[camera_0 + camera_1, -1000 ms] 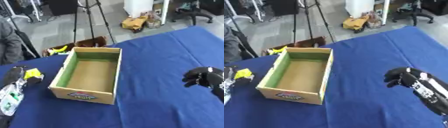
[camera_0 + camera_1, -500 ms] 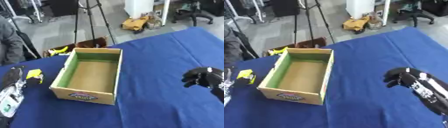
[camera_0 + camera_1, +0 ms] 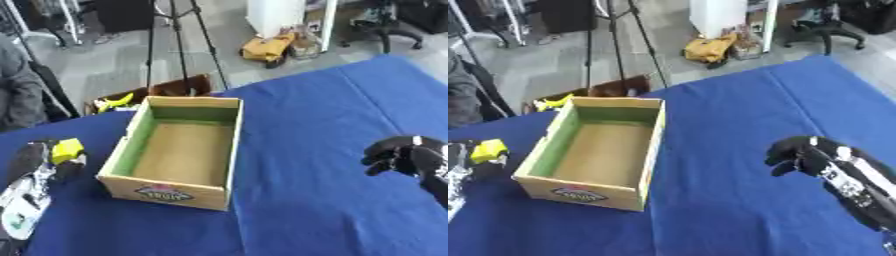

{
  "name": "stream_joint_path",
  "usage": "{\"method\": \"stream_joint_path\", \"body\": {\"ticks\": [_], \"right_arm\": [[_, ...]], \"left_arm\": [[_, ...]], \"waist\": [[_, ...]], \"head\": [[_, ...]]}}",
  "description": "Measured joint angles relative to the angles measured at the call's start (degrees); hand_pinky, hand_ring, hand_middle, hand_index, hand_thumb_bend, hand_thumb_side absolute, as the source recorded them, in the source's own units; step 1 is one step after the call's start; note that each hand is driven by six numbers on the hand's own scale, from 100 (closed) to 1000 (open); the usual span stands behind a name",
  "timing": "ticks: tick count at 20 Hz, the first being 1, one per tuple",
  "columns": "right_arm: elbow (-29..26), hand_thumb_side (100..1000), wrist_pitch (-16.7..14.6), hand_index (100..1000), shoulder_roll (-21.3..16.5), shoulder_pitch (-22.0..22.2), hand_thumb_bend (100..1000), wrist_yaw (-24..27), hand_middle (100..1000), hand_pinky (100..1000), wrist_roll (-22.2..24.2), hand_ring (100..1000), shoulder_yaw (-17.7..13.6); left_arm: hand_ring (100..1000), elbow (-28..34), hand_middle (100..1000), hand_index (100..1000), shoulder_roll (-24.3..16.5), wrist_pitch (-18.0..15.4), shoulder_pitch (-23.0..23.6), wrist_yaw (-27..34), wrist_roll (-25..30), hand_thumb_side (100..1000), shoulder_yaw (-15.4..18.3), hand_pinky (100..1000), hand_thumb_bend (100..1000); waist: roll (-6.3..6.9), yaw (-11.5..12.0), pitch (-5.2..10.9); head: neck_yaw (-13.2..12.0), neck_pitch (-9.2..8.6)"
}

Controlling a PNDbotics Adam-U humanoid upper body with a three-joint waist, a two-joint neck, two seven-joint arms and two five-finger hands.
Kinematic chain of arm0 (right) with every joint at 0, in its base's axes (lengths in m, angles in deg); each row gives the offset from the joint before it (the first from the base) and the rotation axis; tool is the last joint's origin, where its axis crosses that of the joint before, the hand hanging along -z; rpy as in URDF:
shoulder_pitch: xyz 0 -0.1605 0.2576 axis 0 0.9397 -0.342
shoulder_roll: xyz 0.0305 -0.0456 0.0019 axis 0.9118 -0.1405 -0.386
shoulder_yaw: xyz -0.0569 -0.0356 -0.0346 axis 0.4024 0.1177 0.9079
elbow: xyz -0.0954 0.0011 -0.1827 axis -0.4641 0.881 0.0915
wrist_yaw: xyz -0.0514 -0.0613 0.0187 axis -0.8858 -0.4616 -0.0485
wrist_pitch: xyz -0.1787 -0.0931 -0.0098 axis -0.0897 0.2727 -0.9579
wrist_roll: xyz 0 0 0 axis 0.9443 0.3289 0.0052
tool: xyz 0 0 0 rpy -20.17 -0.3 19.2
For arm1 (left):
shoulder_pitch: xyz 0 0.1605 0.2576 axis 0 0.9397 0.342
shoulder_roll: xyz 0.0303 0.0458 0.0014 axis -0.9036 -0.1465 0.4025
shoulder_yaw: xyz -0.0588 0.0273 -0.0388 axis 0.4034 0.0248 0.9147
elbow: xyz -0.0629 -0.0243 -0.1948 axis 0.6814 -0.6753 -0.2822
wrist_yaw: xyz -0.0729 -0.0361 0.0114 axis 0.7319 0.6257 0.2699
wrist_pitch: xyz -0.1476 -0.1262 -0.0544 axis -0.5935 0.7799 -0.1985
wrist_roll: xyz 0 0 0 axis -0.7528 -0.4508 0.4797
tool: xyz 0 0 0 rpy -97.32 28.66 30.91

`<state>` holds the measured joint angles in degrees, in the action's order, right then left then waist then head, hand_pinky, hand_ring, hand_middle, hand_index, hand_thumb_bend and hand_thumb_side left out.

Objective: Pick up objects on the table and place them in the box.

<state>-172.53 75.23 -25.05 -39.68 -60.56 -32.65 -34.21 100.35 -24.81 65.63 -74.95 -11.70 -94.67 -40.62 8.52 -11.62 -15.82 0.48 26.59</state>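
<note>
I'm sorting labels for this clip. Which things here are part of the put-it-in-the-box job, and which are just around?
Part of the job:
- cardboard box, nothing inside
- yellow object held in left hand
- right hand, curled, holding nothing

Just around:
- tripod on the floor
- office chair
- blue table

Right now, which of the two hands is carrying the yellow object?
The left hand, beside the box, has the yellow object at its fingers. The right hand is curled and holds nothing.
</note>
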Motion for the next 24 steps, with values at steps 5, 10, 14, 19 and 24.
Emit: {"method": "stream_joint_path", "body": {"ticks": [5, 10, 14, 19, 24], "right_arm": [[0.0, 765, 0.02, 795, 0.0, 0.0, 100, -0.04, 716, 685, 0.03, 742, 0.0], [0.02, 760, 0.08, 794, 0.02, 0.0, 100, -0.03, 716, 685, 0.09, 742, 0.0], [0.05, 755, 0.09, 794, 0.03, 0.18, 100, 0.08, 716, 685, 0.08, 742, -0.02], [0.08, 749, 0.09, 794, 0.05, 0.37, 100, 0.86, 717, 685, 0.07, 742, -0.04], [0.09, 744, 0.09, 794, 0.06, 0.38, 100, 1.93, 717, 685, 0.07, 742, -0.04]], "left_arm": [[531, 0.1, 552, 740, 0.43, -0.13, -0.05, 1.63, -2.41, 307, 0.0, 464, 100], [516, 1.41, 529, 721, 0.75, -1.01, -0.08, 4.79, -7.08, 403, -0.41, 450, 100], [515, 4.78, 526, 718, 0.74, -2.57, -0.48, 7.6, -8.65, 424, -1.81, 449, 100], [513, 12.33, 522, 713, 0.4, -4.74, -1.61, 10.26, -6.61, 438, -5.14, 449, 100], [519, 20.24, 531, 721, 0.72, -5.54, -4.07, 11.84, -0.35, 415, -10.27, 457, 100]], "waist": [[0.07, -0.17, -0.02], [0.01, -0.06, 0.28], [-0.34, 0.25, 1.31], [-0.99, 0.71, 2.58], [-1.62, 0.63, 3.42]], "head": [[0.13, 0.0], [0.23, 0.02], [0.66, 0.09], [1.09, 0.3], [1.16, 0.6]]}}
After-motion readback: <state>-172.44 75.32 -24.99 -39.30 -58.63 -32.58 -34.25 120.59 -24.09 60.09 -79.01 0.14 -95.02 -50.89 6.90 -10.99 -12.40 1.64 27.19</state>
